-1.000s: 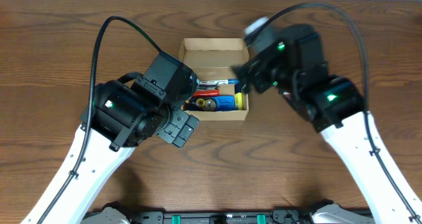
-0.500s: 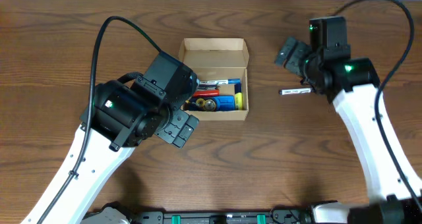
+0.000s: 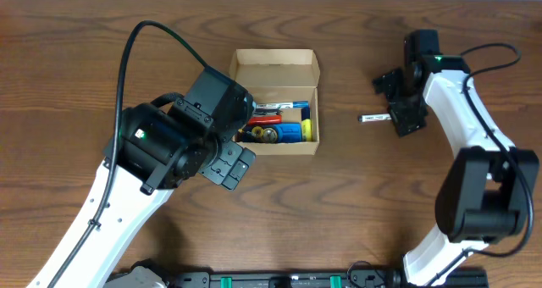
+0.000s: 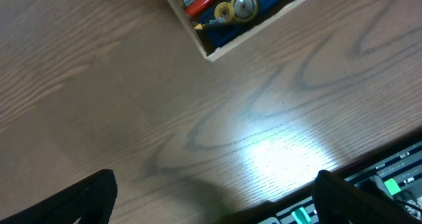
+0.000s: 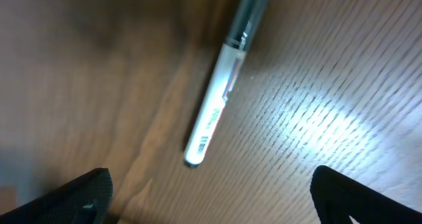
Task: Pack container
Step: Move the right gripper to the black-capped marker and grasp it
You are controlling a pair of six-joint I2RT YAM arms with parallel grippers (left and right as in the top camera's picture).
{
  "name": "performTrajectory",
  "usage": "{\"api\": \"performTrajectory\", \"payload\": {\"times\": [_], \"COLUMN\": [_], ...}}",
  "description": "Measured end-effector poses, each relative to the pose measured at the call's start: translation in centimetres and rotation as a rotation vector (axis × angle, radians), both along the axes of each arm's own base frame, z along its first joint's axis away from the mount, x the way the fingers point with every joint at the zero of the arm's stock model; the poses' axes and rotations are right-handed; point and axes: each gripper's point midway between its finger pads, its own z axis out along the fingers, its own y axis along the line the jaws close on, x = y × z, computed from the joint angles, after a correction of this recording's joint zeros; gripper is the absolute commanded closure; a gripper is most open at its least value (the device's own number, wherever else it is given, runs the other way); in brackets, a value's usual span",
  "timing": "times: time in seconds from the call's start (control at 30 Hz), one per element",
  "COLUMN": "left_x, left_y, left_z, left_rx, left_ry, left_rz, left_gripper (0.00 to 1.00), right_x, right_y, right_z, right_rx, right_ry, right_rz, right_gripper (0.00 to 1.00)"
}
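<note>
Right wrist shows the right end effector (image 5: 214, 192) spread wide just beside a white, dark-capped marker (image 5: 217, 99); best centre on the barrel, close crosswise, then lift.

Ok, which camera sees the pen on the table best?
The right wrist view: the pen lies close up, its white barrel and dark cap clear. Overhead shows it only as a tiny stick right of the box. The left wrist view misses it.
</note>
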Motion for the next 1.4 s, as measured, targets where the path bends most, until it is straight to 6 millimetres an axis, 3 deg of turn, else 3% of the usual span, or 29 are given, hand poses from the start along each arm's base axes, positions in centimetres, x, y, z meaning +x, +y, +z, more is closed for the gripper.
{"api": "performTrajectory", "payload": {"times": [0.23, 0.43, 0.5, 0.8, 1.23, 1.3, 1.4], "left_x": [0.0, 0.0, 0.0, 0.0, 0.0, 0.0, 0.0], "left_y": [0.0, 0.0, 0.0, 0.0, 0.0, 0.0, 0.0], "left_z": [0.0, 0.0, 0.0, 0.0, 0.0, 0.0, 0.0], "left_rx": [0.0, 0.0, 0.0, 0.0, 0.0, 0.0, 0.0], "left_ry": [0.0, 0.0, 0.0, 0.0, 0.0, 0.0, 0.0], "left_rz": [0.0, 0.0, 0.0, 0.0, 0.0, 0.0, 0.0], "left_gripper": [0.05, 0.05, 0.05, 0.05, 0.05, 0.05, 0.05], "right_x": [-0.5, -0.8, -0.9, -1.3, -0.6, -0.5, -0.4], "right_y": [0.5, -0.2, -0.7, -2.5, -2.9, -2.9, -3.0], "right_z": [-2.7, -4.4, -4.6, -5.7, -5.7, -5.7, -5.7], "right_rx": [0.053, 0.072, 0.075, 0.083, 0.082, 0.081, 0.079], "right_ry": [0.077, 0.123, 0.129, 0.156, 0.129, 0.123, 0.118], "right_rz": [-0.067, -0.121, -0.136, -0.188, -0.191, -0.192, -0.185], "right_gripper": [0.07, 0.17, 0.21, 0.23, 0.24, 0.29, 0.45]}}
